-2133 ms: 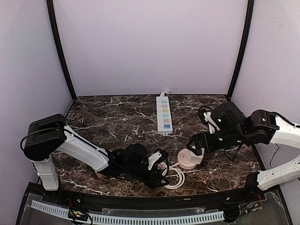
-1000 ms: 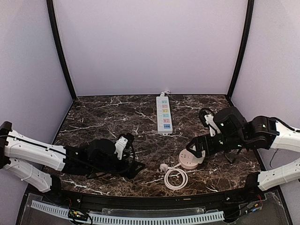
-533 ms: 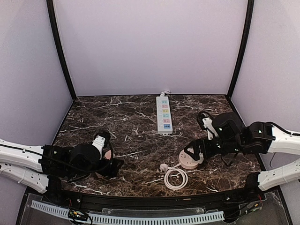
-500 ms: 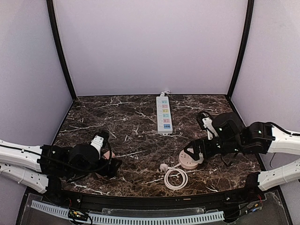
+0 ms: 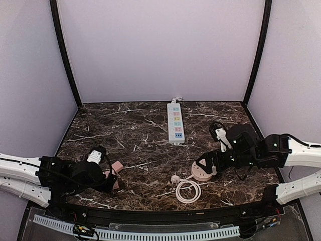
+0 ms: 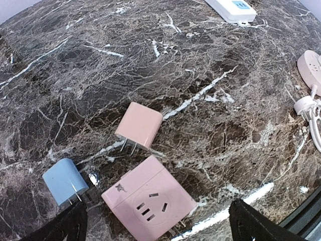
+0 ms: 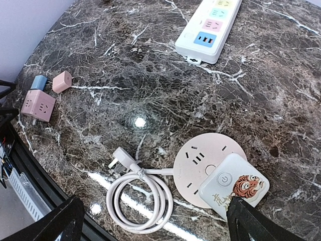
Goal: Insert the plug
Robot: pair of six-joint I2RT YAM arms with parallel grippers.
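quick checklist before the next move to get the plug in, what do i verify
1. Left tool open and empty: ok, jaws wide, near the pink cube socket.
2. Right tool open and empty: ok, by the round socket.
3. Plug free to grasp: ok, it lies on the table beside the round socket with nothing on it.
4. Cable untangled: ok, one loose coil.
5. Free holes in the round socket: ok, one set is uncovered; the tiger charger covers part of it.
6. Which way the plug's pins face: cannot tell.
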